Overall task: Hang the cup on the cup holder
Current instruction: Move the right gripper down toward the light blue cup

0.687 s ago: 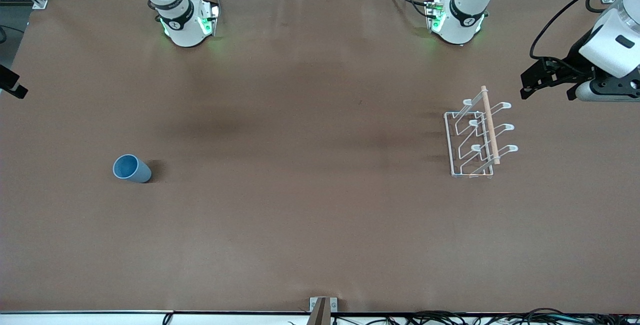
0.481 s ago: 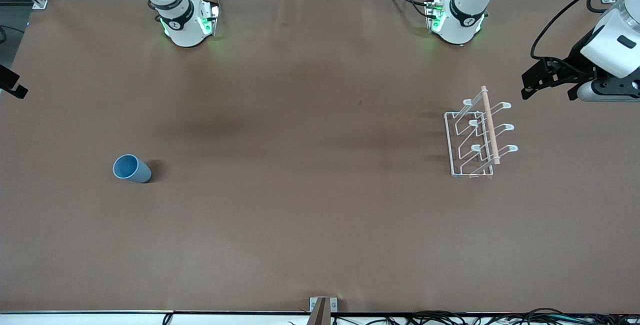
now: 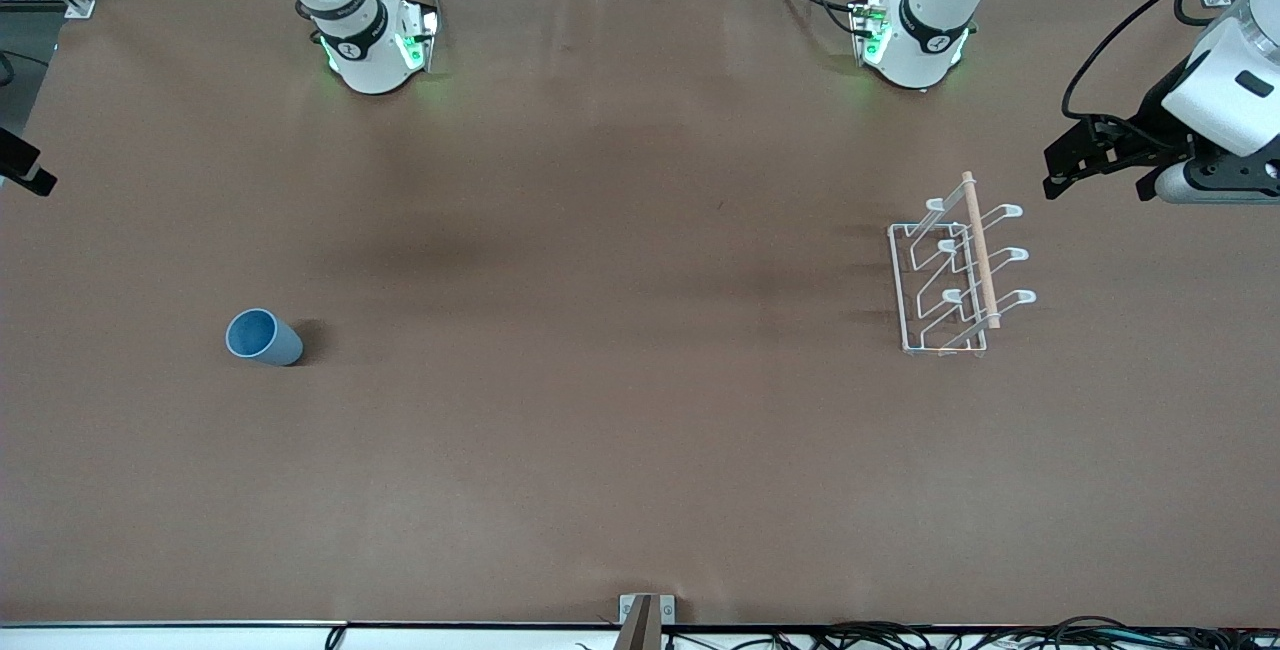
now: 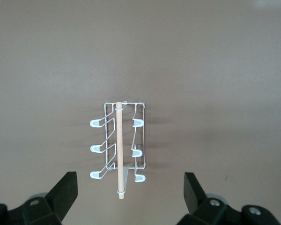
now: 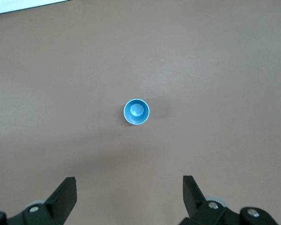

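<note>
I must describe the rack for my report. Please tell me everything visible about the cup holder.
The cup holder is a small white wire rack with a rectangular base, six angled looped prongs, three on each side, and a light wooden rod across its top. It stands upright on the brown table toward the left arm's end. Its prongs are bare and nothing touches it. The left gripper, jaws open, is above it.
</note>
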You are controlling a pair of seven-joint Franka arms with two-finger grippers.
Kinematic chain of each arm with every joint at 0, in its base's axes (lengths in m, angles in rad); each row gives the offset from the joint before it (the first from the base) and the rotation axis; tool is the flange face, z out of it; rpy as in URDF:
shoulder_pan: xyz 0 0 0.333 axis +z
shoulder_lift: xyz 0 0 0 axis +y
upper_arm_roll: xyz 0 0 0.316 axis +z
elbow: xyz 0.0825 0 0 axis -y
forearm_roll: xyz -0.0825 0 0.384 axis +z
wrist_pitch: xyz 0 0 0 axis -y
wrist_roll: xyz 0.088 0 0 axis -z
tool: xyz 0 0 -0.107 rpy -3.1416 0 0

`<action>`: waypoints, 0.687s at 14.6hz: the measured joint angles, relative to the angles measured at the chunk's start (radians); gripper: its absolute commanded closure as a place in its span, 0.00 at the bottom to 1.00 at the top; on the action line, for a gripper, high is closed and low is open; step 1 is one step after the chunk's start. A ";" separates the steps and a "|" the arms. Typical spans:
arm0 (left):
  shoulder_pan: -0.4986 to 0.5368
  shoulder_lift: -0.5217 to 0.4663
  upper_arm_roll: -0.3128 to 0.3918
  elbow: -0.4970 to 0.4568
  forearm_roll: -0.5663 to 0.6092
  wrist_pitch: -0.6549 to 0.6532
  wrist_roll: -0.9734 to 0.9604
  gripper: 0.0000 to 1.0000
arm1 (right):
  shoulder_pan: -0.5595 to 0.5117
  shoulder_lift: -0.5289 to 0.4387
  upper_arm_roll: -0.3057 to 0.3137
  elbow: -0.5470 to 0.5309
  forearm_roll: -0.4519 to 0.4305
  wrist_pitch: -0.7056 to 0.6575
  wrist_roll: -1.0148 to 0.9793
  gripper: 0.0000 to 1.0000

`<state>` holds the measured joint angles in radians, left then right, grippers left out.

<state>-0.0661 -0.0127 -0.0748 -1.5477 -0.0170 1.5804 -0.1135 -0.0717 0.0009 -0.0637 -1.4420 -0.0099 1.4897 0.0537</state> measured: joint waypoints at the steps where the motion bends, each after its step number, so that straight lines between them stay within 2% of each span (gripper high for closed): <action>1: 0.000 0.000 0.000 0.000 0.000 0.000 0.000 0.00 | 0.000 0.000 0.000 0.000 0.000 0.000 0.000 0.00; 7: 0.000 0.000 0.000 0.000 0.000 0.000 0.000 0.00 | -0.008 0.004 -0.010 0.000 0.000 0.001 -0.001 0.00; 10: 0.000 0.000 0.000 0.000 0.000 0.000 0.000 0.00 | -0.011 0.044 -0.011 -0.018 0.000 0.009 -0.002 0.00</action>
<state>-0.0661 -0.0127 -0.0746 -1.5479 -0.0170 1.5804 -0.1135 -0.0827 0.0444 -0.0745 -1.4599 -0.0103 1.4988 0.0518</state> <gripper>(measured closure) 0.000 0.000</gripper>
